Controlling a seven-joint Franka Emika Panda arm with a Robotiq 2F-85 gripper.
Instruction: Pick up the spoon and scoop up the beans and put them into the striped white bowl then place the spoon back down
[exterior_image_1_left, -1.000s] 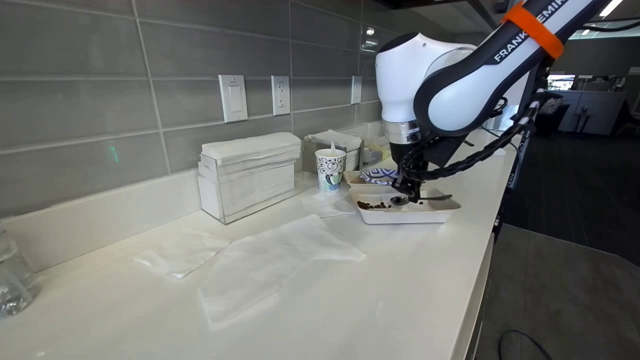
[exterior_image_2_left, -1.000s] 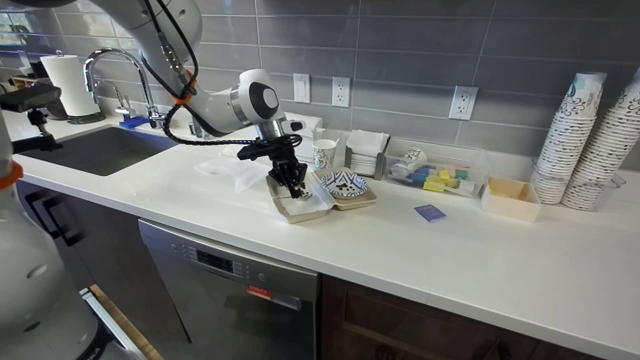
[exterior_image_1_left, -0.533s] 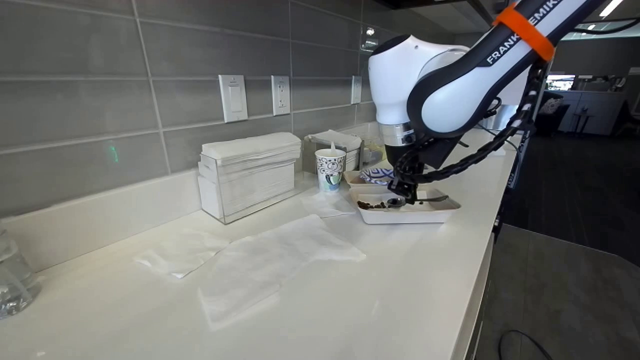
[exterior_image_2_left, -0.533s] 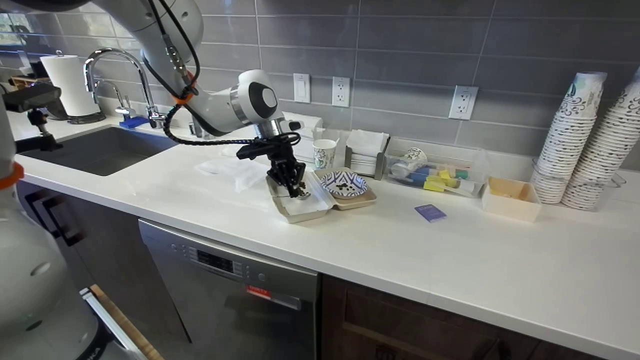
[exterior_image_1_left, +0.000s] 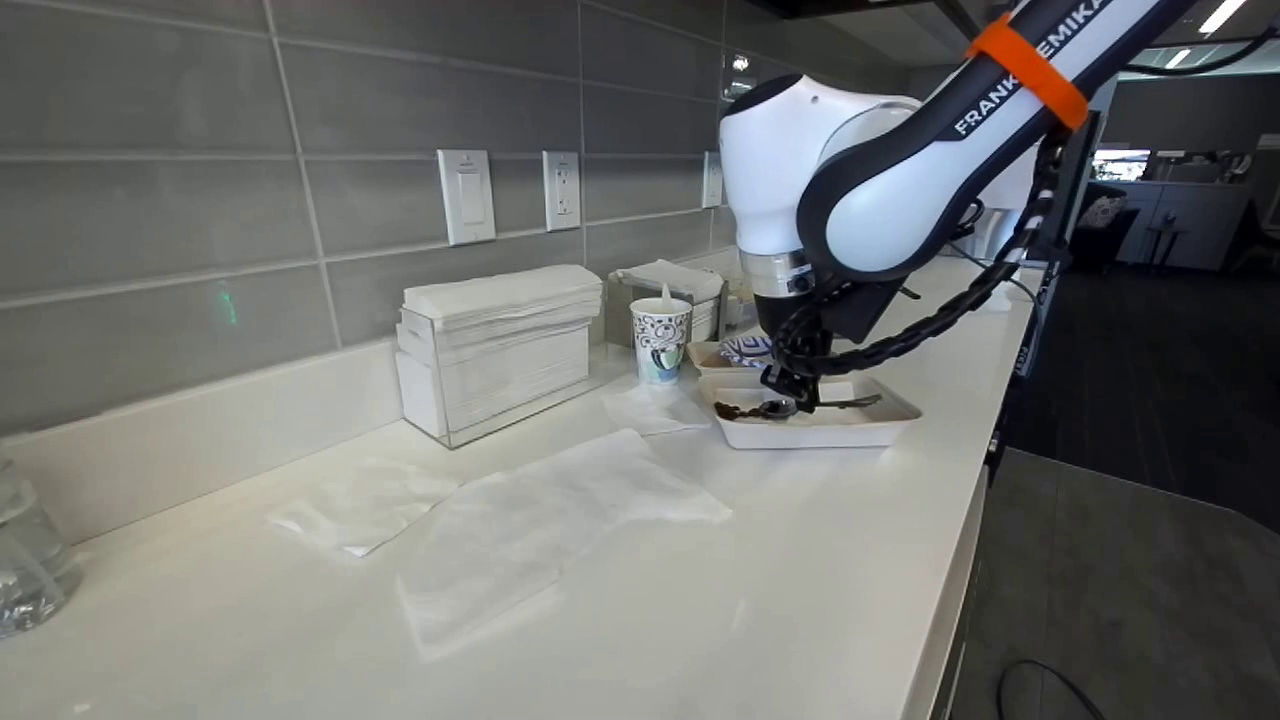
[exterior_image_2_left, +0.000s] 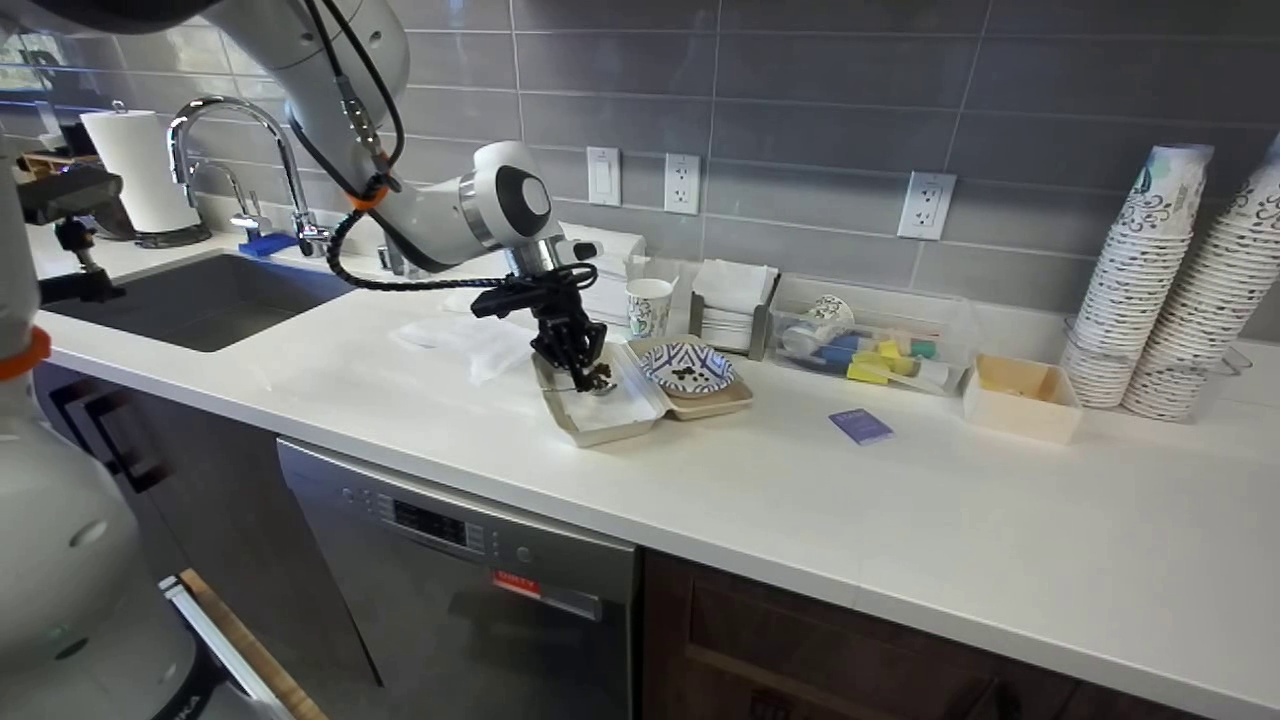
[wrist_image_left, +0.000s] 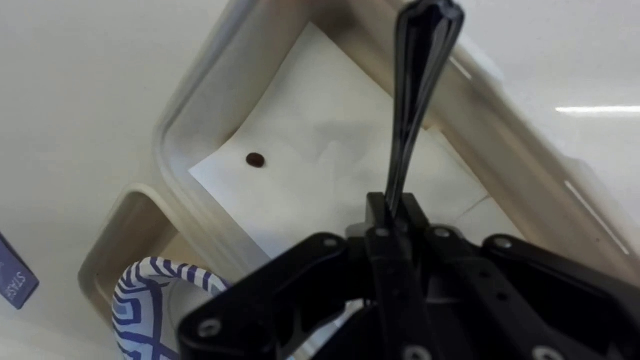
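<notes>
My gripper (wrist_image_left: 395, 202) is shut on the handle of the dark spoon (wrist_image_left: 422, 65), inside the white takeout box (exterior_image_1_left: 820, 436). In an exterior view the spoon's oval bowl (exterior_image_1_left: 778, 408) is low in the box, against the edge of the pile of brown beans (exterior_image_1_left: 733, 411). The handle sticks out past the fingers, away from the pile. In the wrist view the spoon's bowl is hidden behind the gripper. A lone bean (wrist_image_left: 255, 160) lies on the paper lining. The striped white bowl (exterior_image_2_left: 655, 362) sits in the box's other half beside it, with some dark beans in it.
A paper cup (exterior_image_1_left: 660, 345) and a napkin holder (exterior_image_1_left: 500, 350) stand by the wall behind the box. Loose napkins (exterior_image_1_left: 570, 520) lie on the counter. A clear bin (exterior_image_2_left: 870, 340), a small purple packet (exterior_image_2_left: 860, 426) and stacked cups (exterior_image_2_left: 1130, 290) stand farther along. A sink (exterior_image_2_left: 215, 295) is in the same counter.
The gripper has moved with the spoon toward the bean pile, leftward in both exterior views. The spoon's bowl, a little apart from the pile before, is now against its edge.
</notes>
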